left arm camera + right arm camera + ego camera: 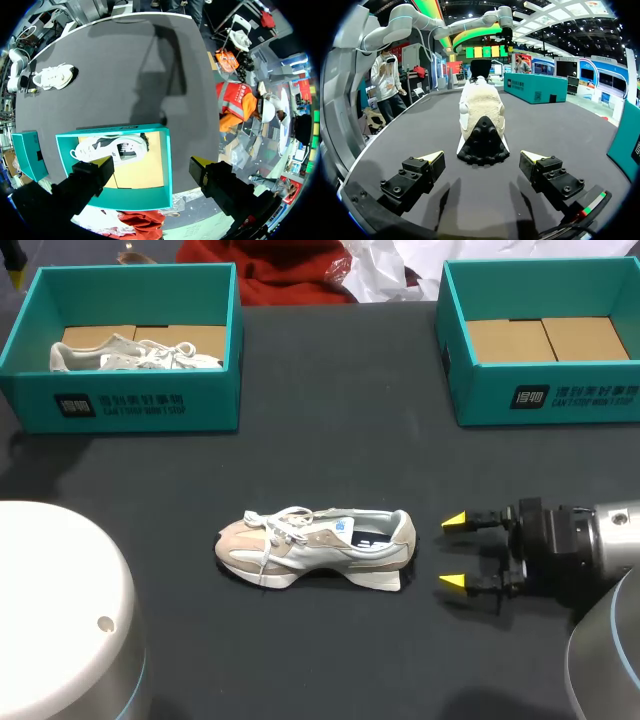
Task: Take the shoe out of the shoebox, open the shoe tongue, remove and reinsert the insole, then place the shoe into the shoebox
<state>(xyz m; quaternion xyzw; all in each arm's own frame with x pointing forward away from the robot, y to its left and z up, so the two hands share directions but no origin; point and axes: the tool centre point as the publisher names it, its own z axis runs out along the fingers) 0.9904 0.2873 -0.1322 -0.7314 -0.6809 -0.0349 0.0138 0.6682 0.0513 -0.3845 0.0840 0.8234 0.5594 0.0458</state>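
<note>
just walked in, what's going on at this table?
One shoe stands out on the table, heel toward the right claw, which is open just behind it and not touching. The left claw, also open, hangs above the left shoebox, where a second shoe lies. The right shoebox holds no shoe. Nothing is gripped.

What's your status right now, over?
Left pincer open over teal cardboard shoebox. Right pincer open, facing heel of beige-and-white sneaker on black table. Nothing between.

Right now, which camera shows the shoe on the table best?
Head view: the shoe shows whole, side-on, laces clear. Right wrist view sees only its heel end; left wrist view shows it small, far off.
</note>
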